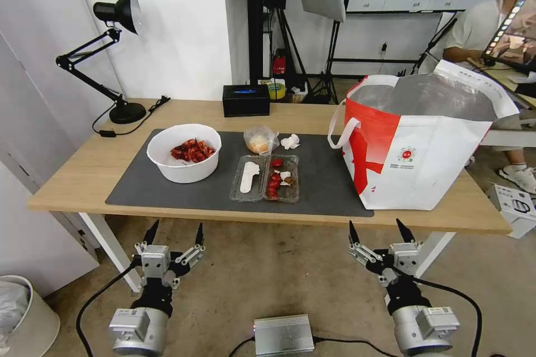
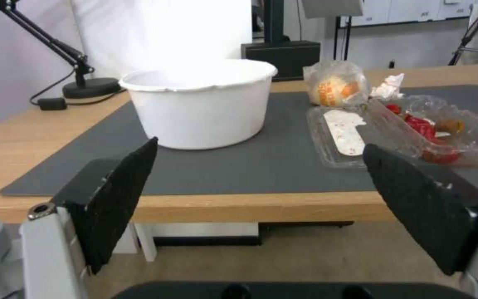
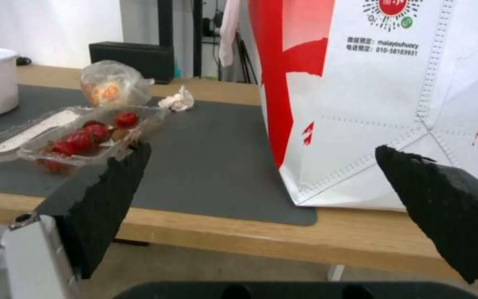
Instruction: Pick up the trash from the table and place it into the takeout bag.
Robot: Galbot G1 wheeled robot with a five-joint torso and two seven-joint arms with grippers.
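- Left gripper (image 1: 174, 232) and right gripper (image 1: 378, 230): jaws wide, empty, parked short of the counter (image 1: 78, 170) edge, 6 o'clock of the mat (image 1: 329, 189).
- White bowl (image 1: 184, 153), clamshell tray (image 1: 266, 178), bagged bun (image 1: 259, 140), tissue (image 1: 290, 141): grouped mid-mat, within reach.
- Takeout bag (image 1: 419, 145) at 3 o'clock, mouth open, ready to receive.

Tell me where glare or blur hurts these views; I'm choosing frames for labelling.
Left wrist view: the bowl's rim washes out against the bright wall, and the near fingers look soft. Right wrist view: the bag's white panel is bright yet its print stays readable. Head view: even light, straight edges bowed towards the corners.
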